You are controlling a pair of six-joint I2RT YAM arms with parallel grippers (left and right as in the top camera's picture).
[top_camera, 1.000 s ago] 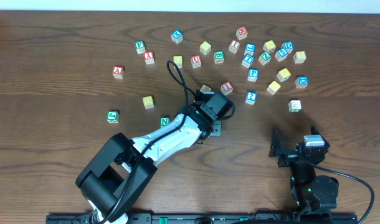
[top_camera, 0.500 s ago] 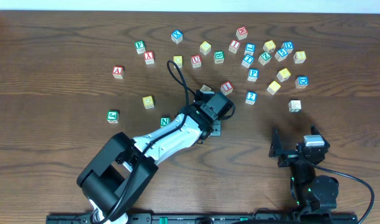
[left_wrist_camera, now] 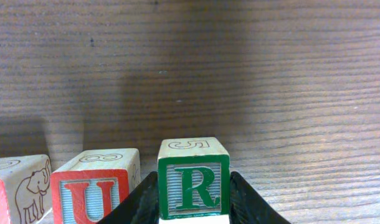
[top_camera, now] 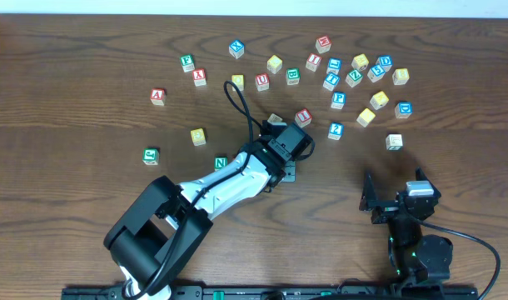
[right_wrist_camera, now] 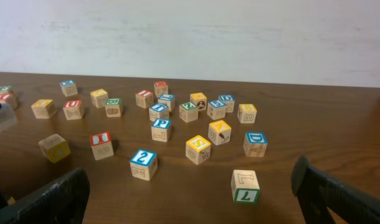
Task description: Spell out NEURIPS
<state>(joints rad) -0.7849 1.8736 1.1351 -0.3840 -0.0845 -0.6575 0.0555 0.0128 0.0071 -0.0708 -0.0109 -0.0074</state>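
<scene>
A green R cube [left_wrist_camera: 194, 179] stands on the table between my left gripper's [left_wrist_camera: 194, 190] fingers, which are opening to let go of it. Just left of it sits a red U cube [left_wrist_camera: 95, 186], then a cube with an elephant on its side [left_wrist_camera: 19, 186]. From overhead the left wrist [top_camera: 285, 148] covers these; the green N cube [top_camera: 221, 162] shows beside the arm. The red I cube [top_camera: 302, 117], blue P cube [top_camera: 338, 100] and yellow S cube [right_wrist_camera: 198, 148] lie farther back. My right gripper [right_wrist_camera: 190, 202] stands open and empty near the front right.
Several other letter cubes are scattered across the back right [top_camera: 358, 71] and back left [top_camera: 191, 71], among them a second red U [top_camera: 261, 82]. A green 7 cube [right_wrist_camera: 245, 185] and a blue 2 cube [right_wrist_camera: 144, 163] lie nearest the right gripper.
</scene>
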